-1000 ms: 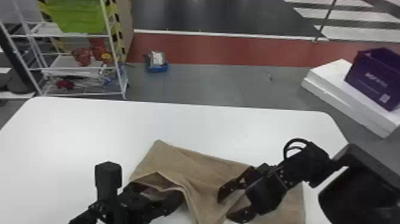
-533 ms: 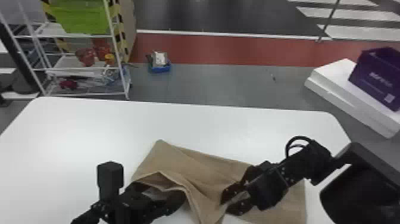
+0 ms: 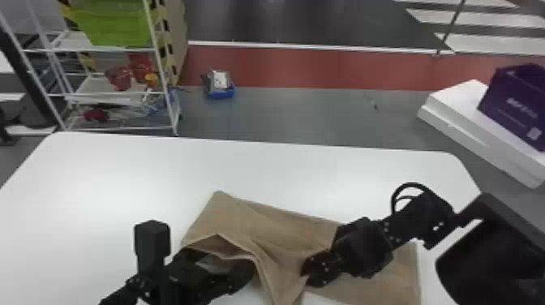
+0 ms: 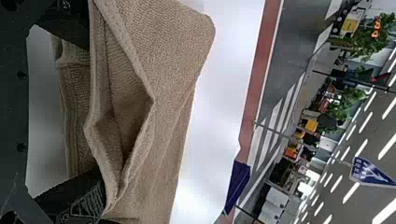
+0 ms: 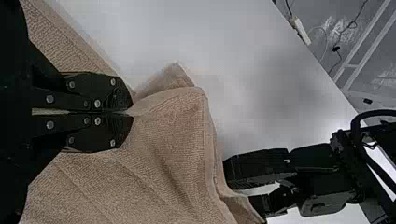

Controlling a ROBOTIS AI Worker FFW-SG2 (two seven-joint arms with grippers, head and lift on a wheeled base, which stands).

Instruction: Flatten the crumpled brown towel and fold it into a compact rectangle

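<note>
Our right gripper (image 3: 307, 272) has its fingers together, clamped on a pinch of towel, at the lower centre of the head view; the right wrist view shows the cloth caught at the very tips. We have the left gripper (image 3: 229, 261) a little further left, near the bottom edge, with its fingers standing well apart and their tips against the towel's raised fold.

Largest around us is the white table (image 3: 121, 182), which spreads across the lower part of the head view. Behind it, at the upper left, we see a white wire rack (image 3: 174, 117). Next comes our brown towel (image 3: 243, 219), on the table at the lower centre and running out of the frame's bottom edge. One corner points up and to the left, while the flatter part reaches toward the lower right, partly under our right arm. Between our two grippers the cloth rises in a rumpled ridge, and beside the left one its edge opens into a pocket. White slabs (image 3: 454, 109) lie at the upper right, with a purple box (image 3: 515, 101) on top. Smallest, a blue tray (image 3: 221, 93) sits on the floor at the upper centre-left.
</note>
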